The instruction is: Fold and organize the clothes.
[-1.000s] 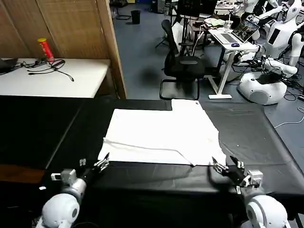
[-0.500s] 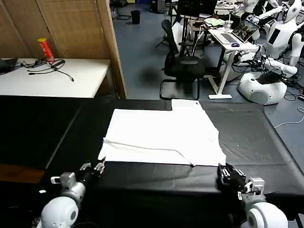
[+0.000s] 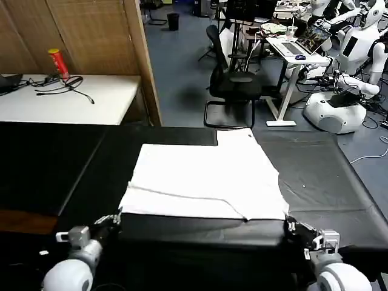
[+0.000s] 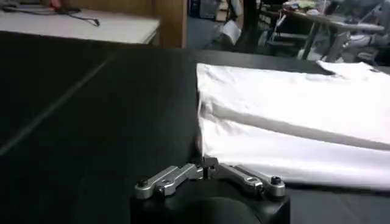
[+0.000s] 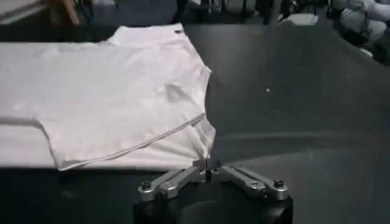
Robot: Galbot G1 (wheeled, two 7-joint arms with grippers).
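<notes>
The white T-shirt (image 3: 206,176) lies folded flat on the black table (image 3: 54,163), its sleeve end toward the far edge. My left gripper (image 3: 114,218) sits at the shirt's near left corner, shut on the cloth edge. In the left wrist view the left gripper (image 4: 205,165) has its jaws together at the hem of the shirt (image 4: 292,115). My right gripper (image 3: 292,227) is at the near right corner. The right wrist view shows the right gripper (image 5: 208,165) pinching the corner tip of the shirt (image 5: 116,91).
Bare black tabletop runs to both sides of the shirt. Behind the table on the left stands a white desk (image 3: 66,100) with a red can (image 3: 59,62) and cables. An office chair (image 3: 233,85) and parked robots (image 3: 339,103) stand farther back.
Both grippers have drawn back toward the table's near edge and closed on the shirt's near corners. The shirt has slid a little toward me with them.
</notes>
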